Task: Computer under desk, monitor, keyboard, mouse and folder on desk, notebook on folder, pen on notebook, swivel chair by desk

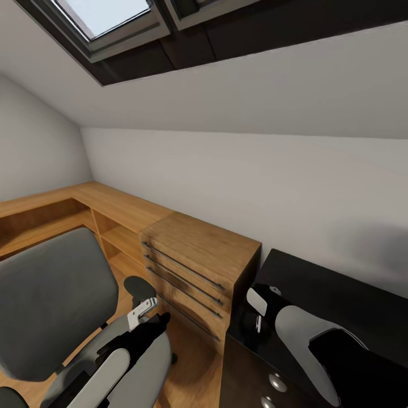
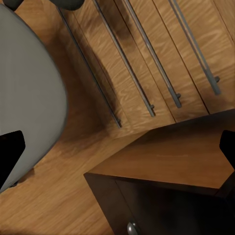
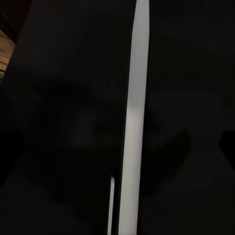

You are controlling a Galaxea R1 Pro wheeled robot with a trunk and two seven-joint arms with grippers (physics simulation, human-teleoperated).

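Lower left of the frame: grey swivel chair (image 1: 54, 306). Left gripper (image 2: 117, 152) fingers apart; right fingers' state I cannot tell.

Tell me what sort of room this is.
Likely an attic bedroom or study nook: a skylight in a sloped ceiling, a grey swivel chair, and a wooden drawer unit beside a built-in desk.

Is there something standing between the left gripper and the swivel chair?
Nothing visible does. The left gripper hangs open close beside the swivel chair, near its seat edge, with only air between them. The wooden drawer unit stands on the gripper's other side.
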